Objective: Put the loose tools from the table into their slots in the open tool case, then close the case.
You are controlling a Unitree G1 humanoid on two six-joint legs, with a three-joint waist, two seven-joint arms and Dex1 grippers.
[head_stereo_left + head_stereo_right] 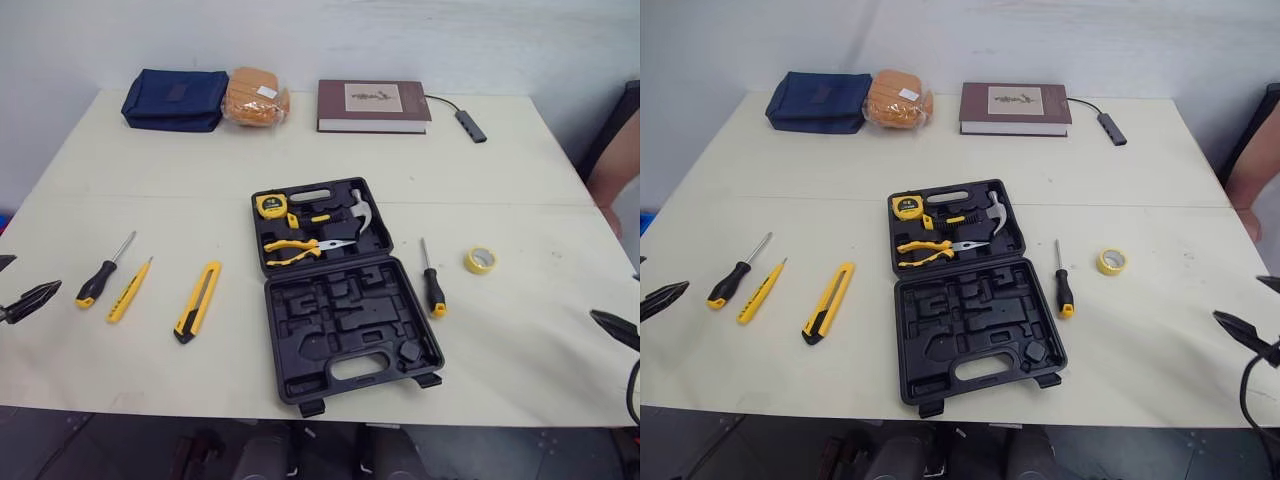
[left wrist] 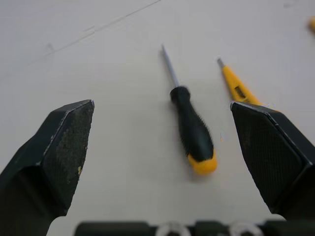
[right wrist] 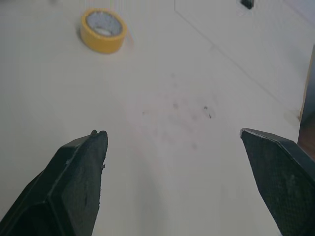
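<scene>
Cream tabletop is stretching across the scene, with a pale wall rising behind it at 12 o'clock. An open black tool case is lying near the middle; its far half is holding a yellow tape measure, yellow-handled pliers and a claw hammer, while its near half is showing bare moulded recesses. At 3 o'clock from the case, just beside it, a black-and-yellow screwdriver is lying with its tip pointing to 12, and farther out toward 3 a roll of yellow tape is sitting flat. At 9 o'clock from the case a yellow-and-black utility knife is lying, then a slim yellow tester screwdriver, then a second black-handled screwdriver, all well apart from the case. Along the far edge a navy pouch, an orange wrapped packet, a brown book and a small cabled hub are resting. A person's arm is showing at the 3 o'clock border. The left gripper is hovering over the table near the second screwdriver, fingers spread wide and grasping nothing. The right gripper is hovering over bare table near the tape roll, likewise released and empty.
</scene>
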